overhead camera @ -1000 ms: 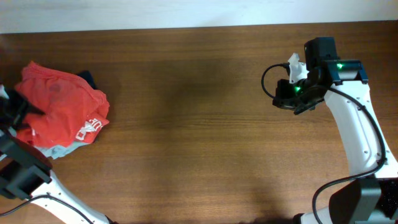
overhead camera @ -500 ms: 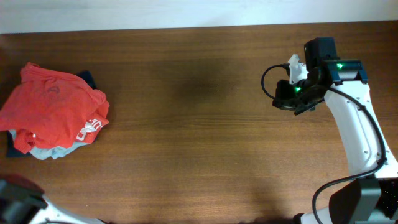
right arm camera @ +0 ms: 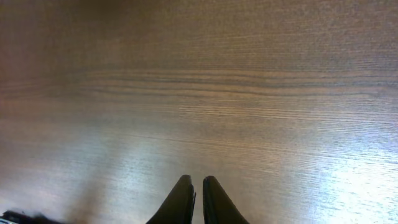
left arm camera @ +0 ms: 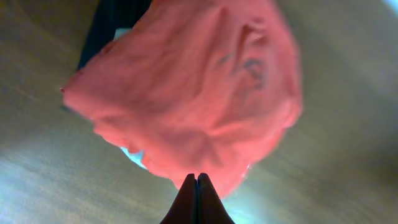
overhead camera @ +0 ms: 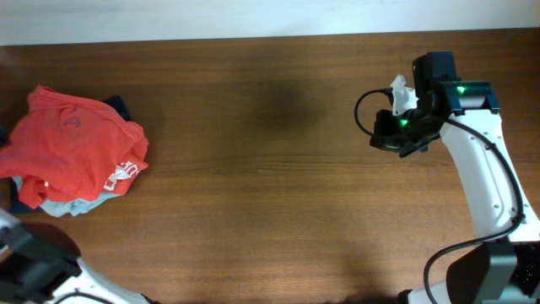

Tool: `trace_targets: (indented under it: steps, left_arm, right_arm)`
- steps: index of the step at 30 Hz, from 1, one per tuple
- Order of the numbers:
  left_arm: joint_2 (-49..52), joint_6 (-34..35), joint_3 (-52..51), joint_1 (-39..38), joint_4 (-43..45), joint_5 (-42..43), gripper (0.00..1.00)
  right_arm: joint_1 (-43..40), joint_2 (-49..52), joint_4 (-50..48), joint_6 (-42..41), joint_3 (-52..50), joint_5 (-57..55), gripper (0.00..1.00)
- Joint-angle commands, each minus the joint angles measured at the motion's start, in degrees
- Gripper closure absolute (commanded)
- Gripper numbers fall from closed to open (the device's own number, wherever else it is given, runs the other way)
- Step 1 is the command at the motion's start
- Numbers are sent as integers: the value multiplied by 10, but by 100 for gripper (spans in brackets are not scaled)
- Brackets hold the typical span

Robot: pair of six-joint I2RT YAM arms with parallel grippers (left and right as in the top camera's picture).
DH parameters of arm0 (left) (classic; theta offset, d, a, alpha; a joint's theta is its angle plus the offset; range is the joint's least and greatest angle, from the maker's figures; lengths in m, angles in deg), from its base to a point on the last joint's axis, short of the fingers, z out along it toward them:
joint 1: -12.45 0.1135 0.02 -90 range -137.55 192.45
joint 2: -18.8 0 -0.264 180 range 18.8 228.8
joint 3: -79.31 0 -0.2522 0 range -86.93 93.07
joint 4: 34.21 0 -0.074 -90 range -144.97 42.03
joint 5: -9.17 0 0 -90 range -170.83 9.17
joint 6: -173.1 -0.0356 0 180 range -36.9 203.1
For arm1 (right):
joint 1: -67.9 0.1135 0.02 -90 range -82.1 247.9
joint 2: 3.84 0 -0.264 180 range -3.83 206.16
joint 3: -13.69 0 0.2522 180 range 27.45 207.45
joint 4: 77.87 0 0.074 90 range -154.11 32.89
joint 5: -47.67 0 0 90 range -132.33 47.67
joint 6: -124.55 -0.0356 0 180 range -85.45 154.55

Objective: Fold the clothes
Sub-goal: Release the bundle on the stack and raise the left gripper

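Observation:
The clothes, an orange-red T-shirt, lie crumpled on top of a pile at the table's left edge. A faint grey mark shows through the fabric. White lettering peeks out at the pile's lower right edge. In the left wrist view the shirt fills the middle, and my left gripper is shut and empty, its tips in front of the shirt's near hem. The left arm is a blur in the bottom-left corner. My right gripper hangs far to the right, slightly open and empty, above bare wood.
A pale blue garment and a navy one lie under the shirt and stick out at its edges. The brown wooden table stretches between the pile and the right arm. The pile reaches the table's left edge.
The left arm has risen over the pile's left side, and its jaws closed. The shirt now lies spread further left. The right arm has not moved.

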Motion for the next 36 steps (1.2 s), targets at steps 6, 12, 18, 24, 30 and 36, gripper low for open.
trace_targets:
  steps: [6, 12, 18, 24, 30, 36]
  left_arm:
    - [113, 28, -145, 17, 78, -44, 99]
    - [123, 16, -132, 15, 75, 8, 99]
    - [66, -28, 24, 5, -7, 79, 79]
    - [-32, -133, 224, -62, -71, 164, 68]
    - [-139, -230, 248, -200, -81, 167, 61]
    - [-220, -243, 214, -318, -81, 98, 42]
  right_arm:
    - [-1, -5, 4, 4, 3, 26, 87]
    - [-1, -5, 3, 4, 3, 30, 87]
    - [-1, -6, -2, 31, 23, 63, 87]
    - [-1, -14, -2, 69, 100, 155, 80]
    - [0, -45, 3, 69, 170, 218, 76]
    - [-1, -121, 22, 101, 186, 219, 62]
